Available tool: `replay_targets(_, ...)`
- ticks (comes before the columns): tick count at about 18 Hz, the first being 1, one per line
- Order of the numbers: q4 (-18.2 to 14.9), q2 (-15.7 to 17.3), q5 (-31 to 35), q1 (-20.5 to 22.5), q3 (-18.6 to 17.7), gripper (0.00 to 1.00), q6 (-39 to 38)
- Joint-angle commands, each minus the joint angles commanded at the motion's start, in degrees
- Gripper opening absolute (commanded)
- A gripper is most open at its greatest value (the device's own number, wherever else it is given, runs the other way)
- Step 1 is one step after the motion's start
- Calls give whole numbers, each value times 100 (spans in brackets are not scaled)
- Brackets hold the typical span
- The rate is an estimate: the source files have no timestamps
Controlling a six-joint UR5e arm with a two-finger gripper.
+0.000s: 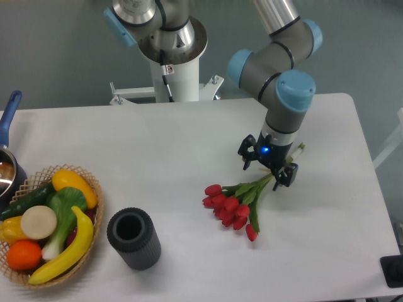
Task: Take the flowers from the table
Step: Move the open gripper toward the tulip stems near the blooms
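The flowers [232, 209], a bunch of red tulips with green stems, lie flat on the white table [157, 145] right of centre, heads pointing to the lower left. The stem ends reach up to the right, past the arm's wrist. My gripper [268, 168] points down over the stems, just above the leaves. It is open, one finger [246, 156] on the left side of the stems and the other on the right. Whether the fingers touch the table or the stems cannot be told. The wrist hides the middle of the stems.
A wicker basket [93, 189] of fruit and vegetables stands at the front left. A dark ribbed cylinder [133, 240] stands beside it. A pot with a blue handle [7, 116] is at the left edge. The white robot base [171, 60] rises behind the table.
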Motion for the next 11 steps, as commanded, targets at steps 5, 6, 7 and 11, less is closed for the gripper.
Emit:
replay_targets(5,-71,-114,9,17,70,100,-18)
replay_targets(6,-62,-132,9,44,79,100,-18)
replay_targets(7,-36,-167,9,61,97,100,-18)
replay_targets(11,-19,-307,0,70,202,100,-44)
